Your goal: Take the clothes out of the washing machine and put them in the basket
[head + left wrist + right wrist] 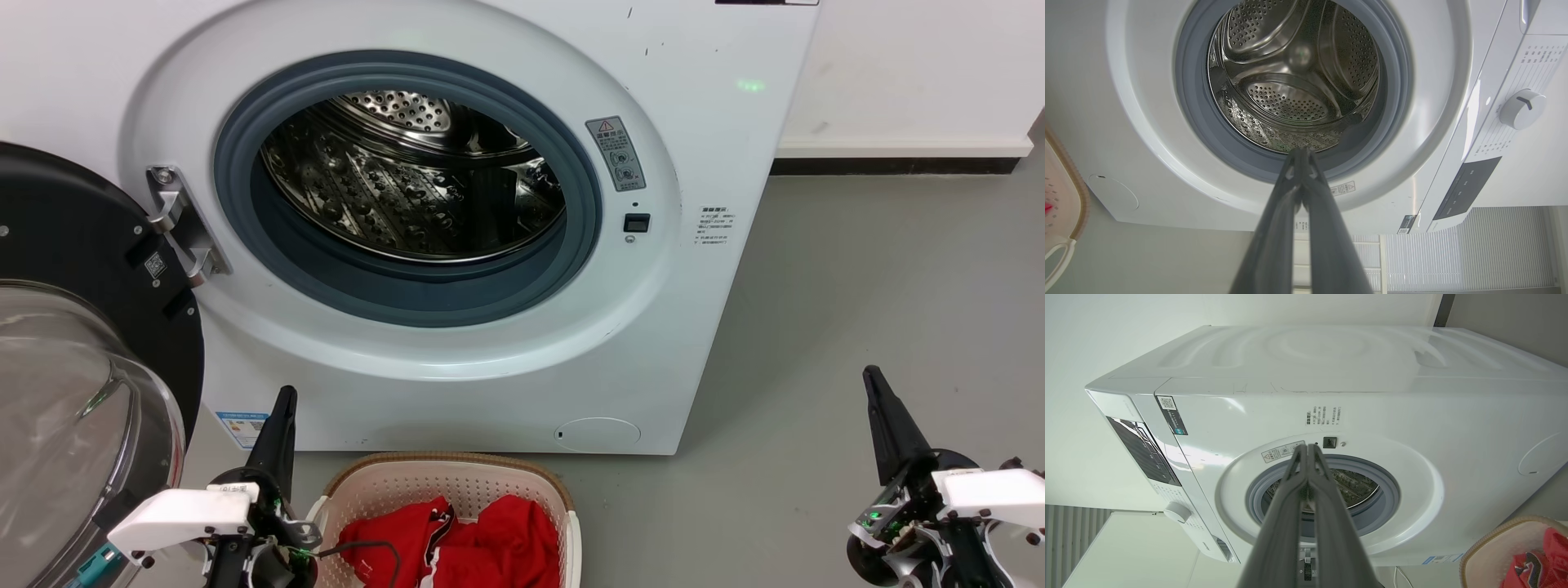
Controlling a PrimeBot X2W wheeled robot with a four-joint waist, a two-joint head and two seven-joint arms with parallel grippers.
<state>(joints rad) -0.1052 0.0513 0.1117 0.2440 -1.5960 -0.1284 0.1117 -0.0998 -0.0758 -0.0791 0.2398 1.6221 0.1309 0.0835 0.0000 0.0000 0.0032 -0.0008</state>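
Against the back wall stands one washing machine (pixel 694 327), its single black-framed glass door (pixel 73 245) swung wide open on the robot's left. Its steel drum (pixel 392 204) shows bare perforated metal in the head view and both wrist views, with no red fabric on any part I can see. On the floor just in front of the machine sits one basket (pixel 441 461), and the clothes (pixel 506 531) lie inside it as a red heap. The heap reads as two garments, though the folds make that count uncertain.

Two tools flank the basket, fingers pointing up toward the machine. The left tool (pixel 286 396) is just beside the basket's left rim, so the clothes lie down and to its right, close by. The right tool (pixel 872 376) is well apart, across bare floor. The left arm is plainly the nearer. Both tools are clenched with fingers pressed together at the tips, grasping nothing.

Judging by this, the transfer looks finished. Any further move would turn on checking the drum's lower front lip, which the grey seal partly hides.
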